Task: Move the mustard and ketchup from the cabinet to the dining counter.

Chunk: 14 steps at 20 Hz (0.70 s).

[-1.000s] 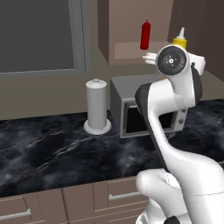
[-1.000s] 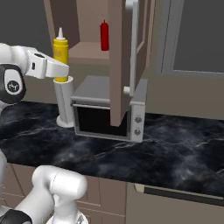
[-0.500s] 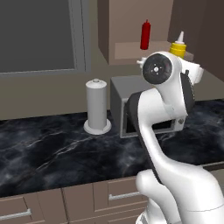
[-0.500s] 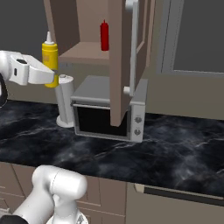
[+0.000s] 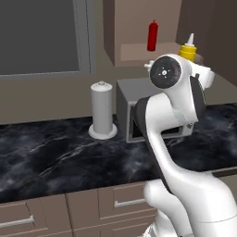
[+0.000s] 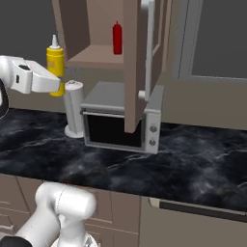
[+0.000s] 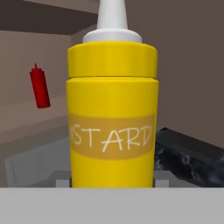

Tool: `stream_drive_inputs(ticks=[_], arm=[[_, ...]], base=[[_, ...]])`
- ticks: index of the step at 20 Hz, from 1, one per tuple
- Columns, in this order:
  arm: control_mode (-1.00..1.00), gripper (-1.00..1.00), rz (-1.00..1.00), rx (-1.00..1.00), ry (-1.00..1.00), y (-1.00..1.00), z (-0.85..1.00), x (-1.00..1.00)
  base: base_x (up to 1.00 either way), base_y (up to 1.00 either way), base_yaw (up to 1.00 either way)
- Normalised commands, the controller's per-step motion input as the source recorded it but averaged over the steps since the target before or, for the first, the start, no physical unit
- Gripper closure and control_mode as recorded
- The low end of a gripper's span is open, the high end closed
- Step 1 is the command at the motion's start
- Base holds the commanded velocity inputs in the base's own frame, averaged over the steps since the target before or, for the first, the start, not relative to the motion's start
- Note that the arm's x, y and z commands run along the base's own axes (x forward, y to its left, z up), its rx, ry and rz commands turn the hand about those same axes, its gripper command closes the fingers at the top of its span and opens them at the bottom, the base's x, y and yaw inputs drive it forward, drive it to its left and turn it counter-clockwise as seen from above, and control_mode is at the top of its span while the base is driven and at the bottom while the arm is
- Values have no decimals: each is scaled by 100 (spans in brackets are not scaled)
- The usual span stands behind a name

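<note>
Gripper point(image 6: 57, 87): closed around mustard point(image 6: 55, 61), held upright, clear of cabinet point(image 6: 99, 34) and out in open air.
Ketchup point(image 6: 116, 38): well off to gripper's right in right base view, standing on cabinet shelf.
Risk: bottle slipping or tilting during a wide swing toward dining counter, grip sitting low on body; paper towel roll point(image 6: 74, 108) well away, back by wall.
Count: one mustard, one ketchup, one microwave point(image 6: 120, 118).
</note>
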Motion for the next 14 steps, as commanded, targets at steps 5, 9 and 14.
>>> stream_drive_inputs(ticks=[5, 9, 14], arm=[[100, 100, 0, 0, 0, 0, 0, 0], [100, 100, 0, 0, 0, 0, 0, 0], [100, 100, 0, 0, 0, 0, 0, 0]], base=[[-67, 17, 18], [-25, 5, 89], [-3, 0, 100]])
